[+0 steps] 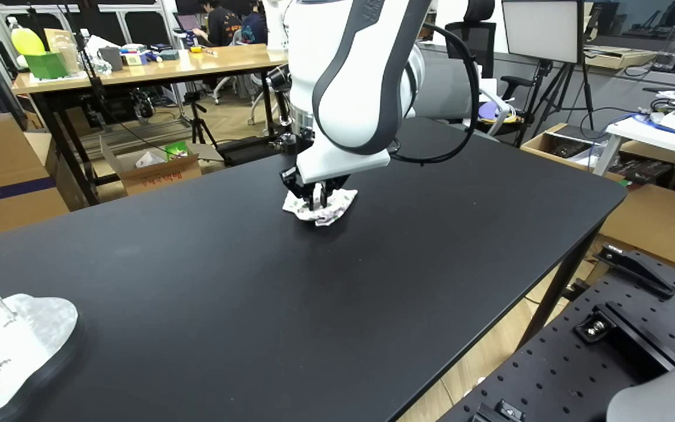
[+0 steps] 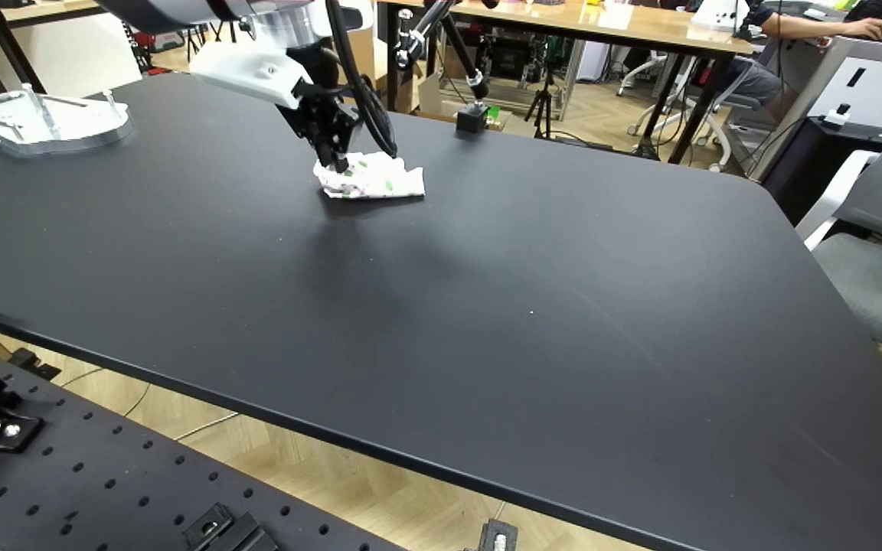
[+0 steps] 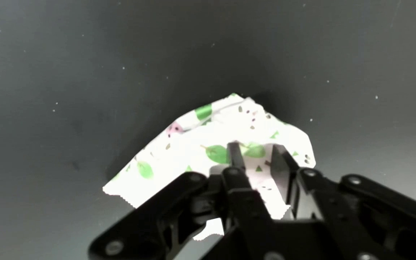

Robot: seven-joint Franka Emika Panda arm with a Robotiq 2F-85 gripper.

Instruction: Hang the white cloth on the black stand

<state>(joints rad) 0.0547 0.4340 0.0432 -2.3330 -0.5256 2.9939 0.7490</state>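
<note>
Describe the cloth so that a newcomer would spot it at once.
On the big black table, follow the white-and-grey arm down to its black pincer. At the pincer's tips lies a crumpled cloth. Unlike the pale plate with pegs, also on the table, it is creased white fabric printed with green leaves and dark specks.

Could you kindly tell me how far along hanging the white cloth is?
Done: the gripper is at the white cloth. In hand: cloth shows between its fingers, though whether they grip it, I cannot tell. Remaining: lifting and hanging; it lies on the table, apart from what looks like the black stand.
</note>
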